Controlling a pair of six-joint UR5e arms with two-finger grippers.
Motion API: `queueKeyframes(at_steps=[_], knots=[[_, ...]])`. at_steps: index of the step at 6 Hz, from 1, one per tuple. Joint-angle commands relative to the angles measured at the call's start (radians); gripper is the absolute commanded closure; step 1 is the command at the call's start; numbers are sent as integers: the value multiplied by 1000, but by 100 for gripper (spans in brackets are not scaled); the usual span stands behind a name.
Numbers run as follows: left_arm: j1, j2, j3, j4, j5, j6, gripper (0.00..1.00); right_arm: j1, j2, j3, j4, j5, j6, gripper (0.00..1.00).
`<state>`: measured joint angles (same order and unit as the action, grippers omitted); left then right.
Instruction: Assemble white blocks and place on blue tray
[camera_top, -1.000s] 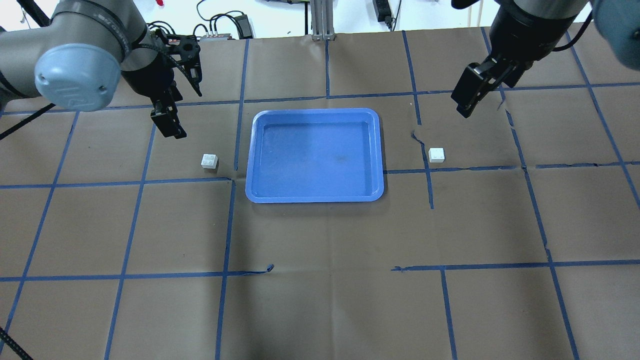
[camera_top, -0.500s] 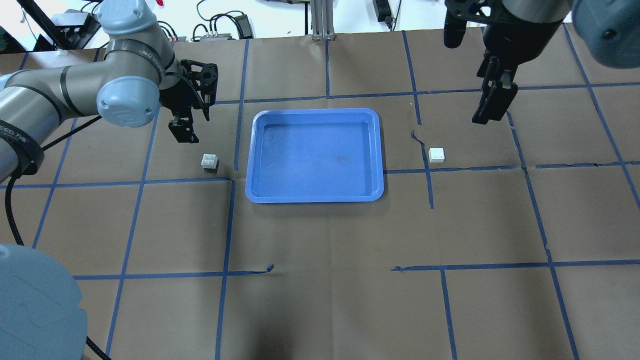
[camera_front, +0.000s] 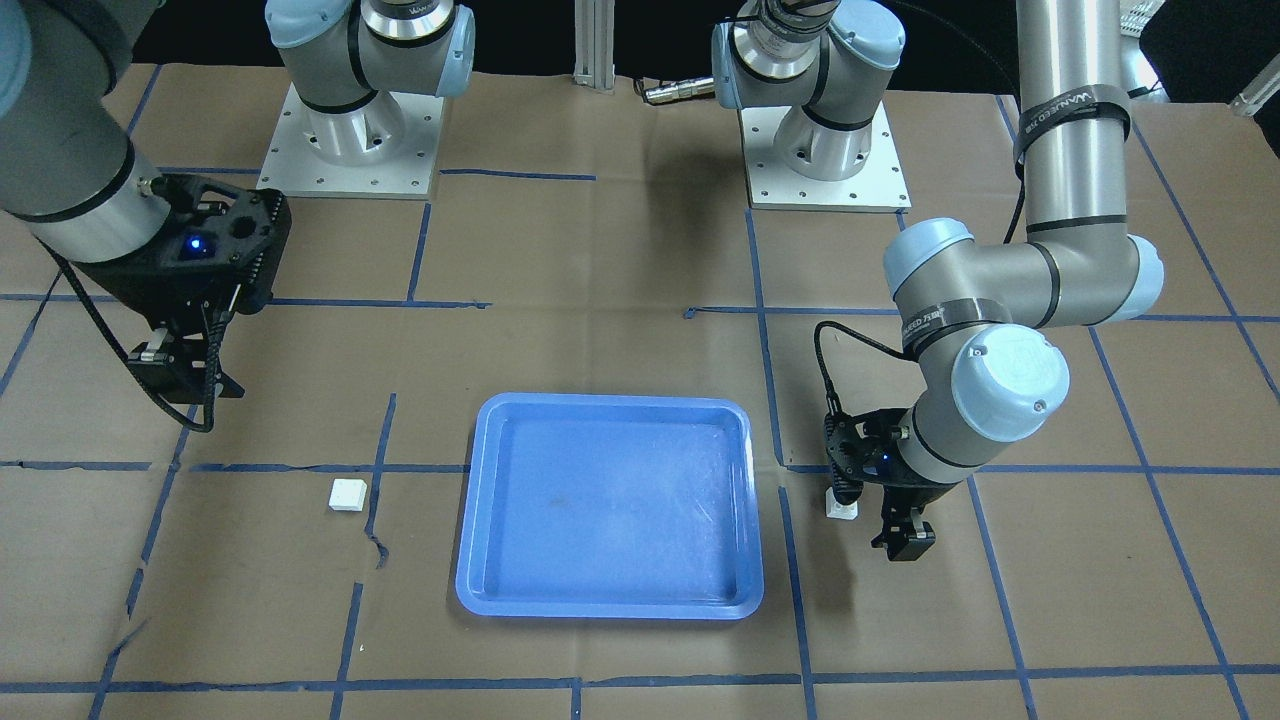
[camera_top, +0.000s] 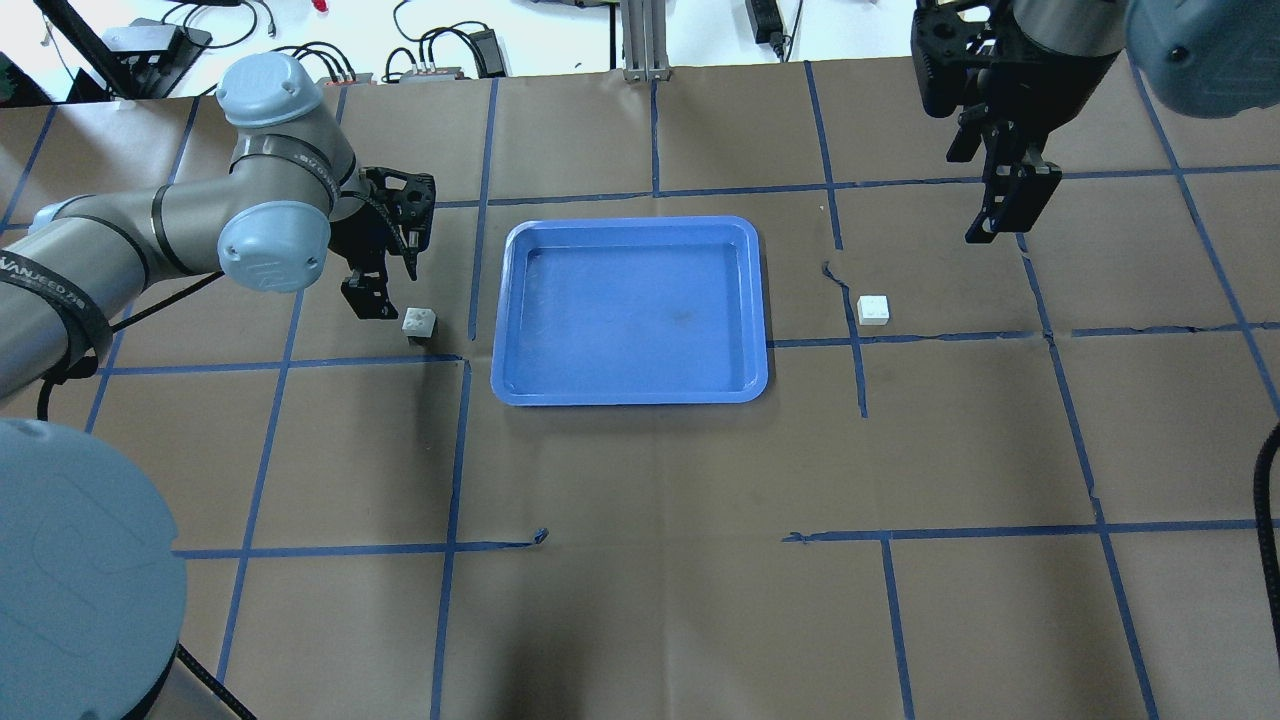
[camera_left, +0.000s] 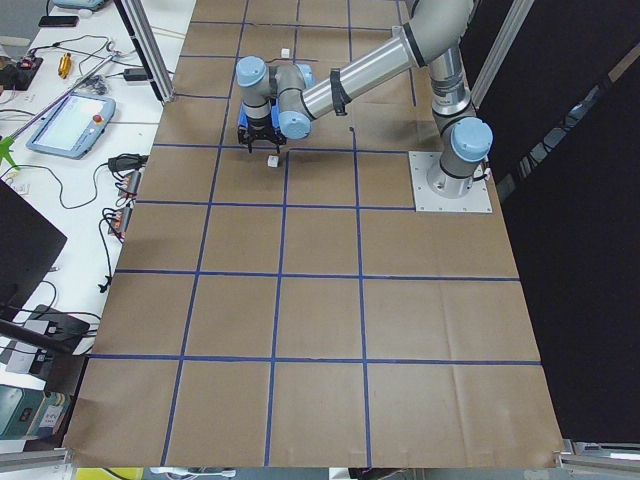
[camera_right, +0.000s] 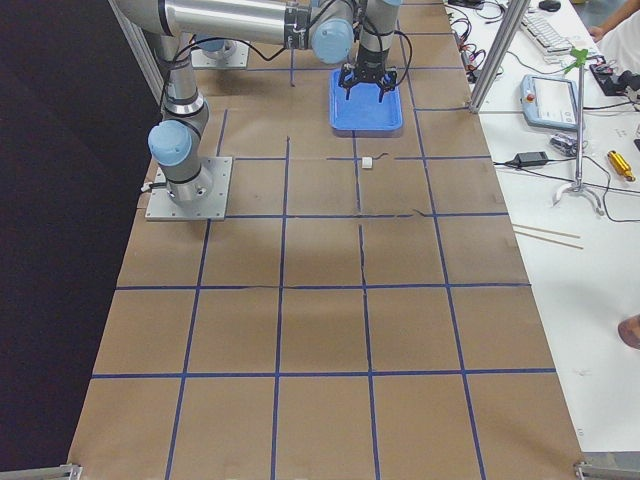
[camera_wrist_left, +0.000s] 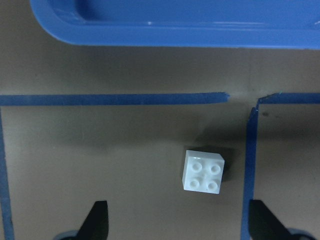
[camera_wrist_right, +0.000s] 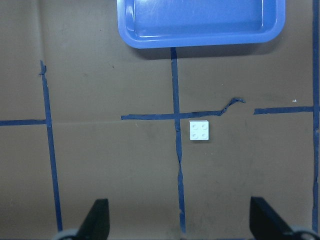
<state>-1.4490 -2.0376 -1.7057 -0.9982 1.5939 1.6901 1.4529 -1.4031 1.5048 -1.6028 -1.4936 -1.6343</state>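
Left gripper (camera_top: 385, 290) spread wide, holding nothing; both fingertips (camera_wrist_left: 97, 221) show at the bottom of its wrist view with a big gap between them. It hangs low over the left block (camera_top: 419, 322), not touching it. In the wrist view the left block (camera_wrist_left: 203, 171) sits ahead of the gap, closer to the finger on that view's right, studs up and slightly turned. In the front-facing view the left gripper (camera_front: 872, 520) partly covers the block (camera_front: 841, 508).

Right gripper (camera_top: 1005, 210) also spread wide and holding nothing, higher up and well apart from the right block (camera_top: 873, 309). Its wrist view shows the right block (camera_wrist_right: 199, 130) flat on the paper, studs up, just beside a crossing of tape lines (camera_wrist_right: 175, 117).

Tray (camera_top: 630, 224) lies between the two blocks, near the left block and farther from the right one. Both blocks are on the table (camera_top: 650, 500), outside the tray, well apart, not joined. The table is covered with brown paper and a blue tape grid.
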Motion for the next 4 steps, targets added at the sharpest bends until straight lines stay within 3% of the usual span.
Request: queueKeyframes(at_steps=[1, 3, 4], knots=[[7, -59, -14, 21, -3, 8, 2, -67, 73, 23, -14, 131, -56, 0], [6, -72, -15, 21, -9, 23, 7, -74, 136, 162, -275, 135, -148, 0], [6, -72, -14, 21, -11, 34, 15, -74, 142, 257, -419, 210, -151, 0]])
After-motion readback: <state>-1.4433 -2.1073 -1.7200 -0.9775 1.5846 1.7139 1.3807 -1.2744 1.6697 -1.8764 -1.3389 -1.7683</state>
